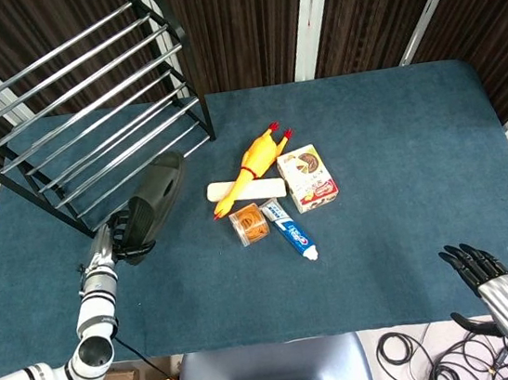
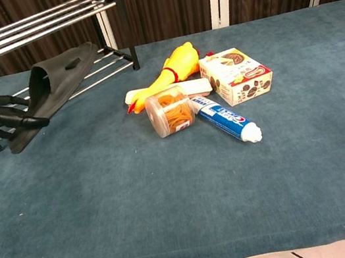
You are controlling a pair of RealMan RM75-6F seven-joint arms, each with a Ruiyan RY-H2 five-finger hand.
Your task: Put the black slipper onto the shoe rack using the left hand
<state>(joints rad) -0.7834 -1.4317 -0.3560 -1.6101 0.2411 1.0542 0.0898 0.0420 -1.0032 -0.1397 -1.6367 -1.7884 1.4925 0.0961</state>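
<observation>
1. The left hand [image 1: 121,234] grips the heel end of the slipper [image 1: 152,200] and holds it above the worktop [image 1: 391,162], toe pointing toward the rack [image 1: 84,109].
2. The slipper sits just in front of the rack's lowest bars, near its right post; whether the toe touches a bar cannot be told.
3. To do the step well, the hand should probably carry the slipper toe-first over the front bar, keeping the sole level so it spans two or more bars.
4. The grip is best kept until the sole rests flat, since a tilted slipper could slide between the bars.
5. The right hand [image 1: 491,279] hangs off the near right edge, fingers apart, holding nothing.
</observation>
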